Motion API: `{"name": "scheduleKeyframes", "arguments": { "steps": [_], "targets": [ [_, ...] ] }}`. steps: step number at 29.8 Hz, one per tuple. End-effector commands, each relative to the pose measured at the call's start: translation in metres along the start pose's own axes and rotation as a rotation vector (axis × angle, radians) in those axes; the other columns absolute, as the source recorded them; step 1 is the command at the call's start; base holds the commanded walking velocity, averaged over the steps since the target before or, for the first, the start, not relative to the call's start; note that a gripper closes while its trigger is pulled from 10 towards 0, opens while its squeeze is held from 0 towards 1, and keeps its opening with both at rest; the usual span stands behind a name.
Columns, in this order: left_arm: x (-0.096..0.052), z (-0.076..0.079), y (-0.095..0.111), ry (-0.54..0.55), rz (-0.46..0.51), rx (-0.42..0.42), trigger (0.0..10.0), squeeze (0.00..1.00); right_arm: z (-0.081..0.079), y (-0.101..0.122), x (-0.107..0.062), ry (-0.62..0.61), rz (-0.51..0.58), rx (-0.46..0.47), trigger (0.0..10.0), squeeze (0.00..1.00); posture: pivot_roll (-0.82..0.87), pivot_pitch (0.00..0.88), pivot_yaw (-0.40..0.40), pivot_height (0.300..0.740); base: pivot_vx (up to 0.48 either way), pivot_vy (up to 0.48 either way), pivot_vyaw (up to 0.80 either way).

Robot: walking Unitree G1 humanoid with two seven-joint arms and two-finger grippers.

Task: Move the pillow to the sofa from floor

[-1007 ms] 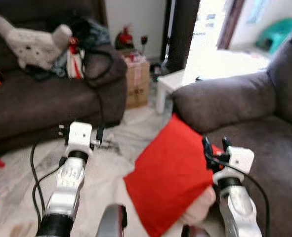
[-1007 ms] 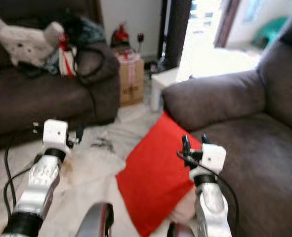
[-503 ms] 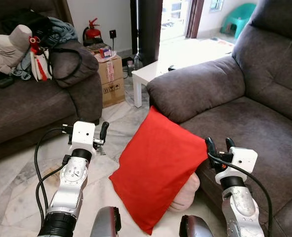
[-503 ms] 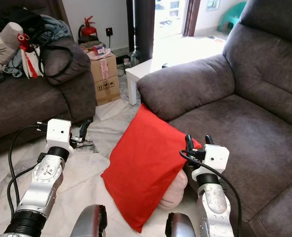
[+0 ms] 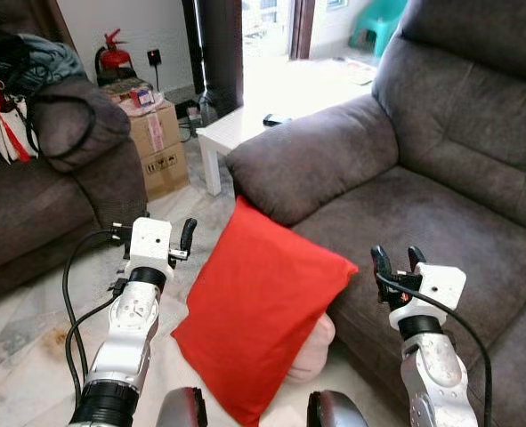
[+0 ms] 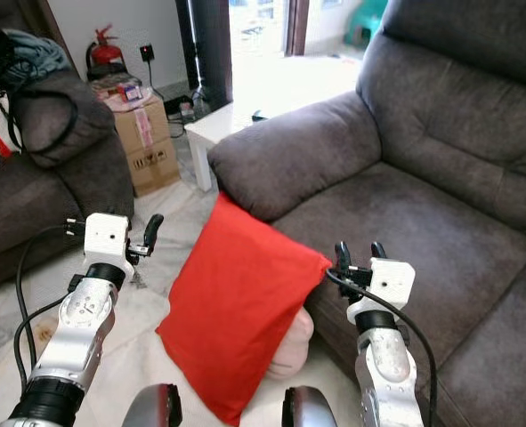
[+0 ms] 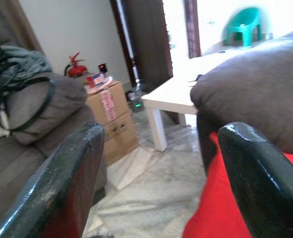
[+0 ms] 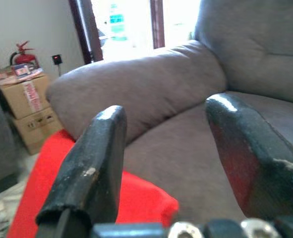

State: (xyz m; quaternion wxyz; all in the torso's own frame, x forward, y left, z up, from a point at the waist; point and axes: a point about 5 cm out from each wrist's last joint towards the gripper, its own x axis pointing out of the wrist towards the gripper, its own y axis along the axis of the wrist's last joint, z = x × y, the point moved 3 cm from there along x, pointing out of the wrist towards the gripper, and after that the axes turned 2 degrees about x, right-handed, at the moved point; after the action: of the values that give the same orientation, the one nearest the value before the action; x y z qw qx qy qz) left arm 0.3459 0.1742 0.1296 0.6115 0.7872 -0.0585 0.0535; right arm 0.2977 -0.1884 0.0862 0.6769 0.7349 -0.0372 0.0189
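the red pillow (image 5: 261,320) stands on edge on the floor (image 5: 31,342), leaning against the front of the sofa (image 5: 441,205). close in from both sides and pinch its side edges before you lift. it sits between your left gripper (image 5: 184,238) and right gripper (image 5: 394,262), touching neither; both jaws are spread and empty.
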Motion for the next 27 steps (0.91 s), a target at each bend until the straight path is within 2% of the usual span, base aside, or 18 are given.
{"name": "scheduleKeyframes", "arguments": {
  "steps": [1,20,27],
  "targets": [
    [0.0014,-0.004,0.0,0.016,-0.002,-0.006,10.0,0.0,-0.0027,-0.0018,0.0006,0.012,-0.011,0.005,10.0,0.0,-0.02,0.0,0.0,0.612,0.0,0.0,0.0],
    [0.0017,-0.005,0.0005,0.018,-0.001,-0.004,10.0,0.0,-0.0079,-0.0023,0.0013,0.038,-0.014,0.007,10.0,0.0,-0.01,0.0,0.002,0.612,0.29,0.0,0.0],
    [0.0017,-0.0042,0.0002,0.015,-0.002,-0.005,10.0,0.0,-0.0075,-0.0027,0.0008,0.039,-0.016,0.005,10.0,0.0,-0.02,0.0,0.003,0.612,0.091,0.0,0.0]
  ]
}}
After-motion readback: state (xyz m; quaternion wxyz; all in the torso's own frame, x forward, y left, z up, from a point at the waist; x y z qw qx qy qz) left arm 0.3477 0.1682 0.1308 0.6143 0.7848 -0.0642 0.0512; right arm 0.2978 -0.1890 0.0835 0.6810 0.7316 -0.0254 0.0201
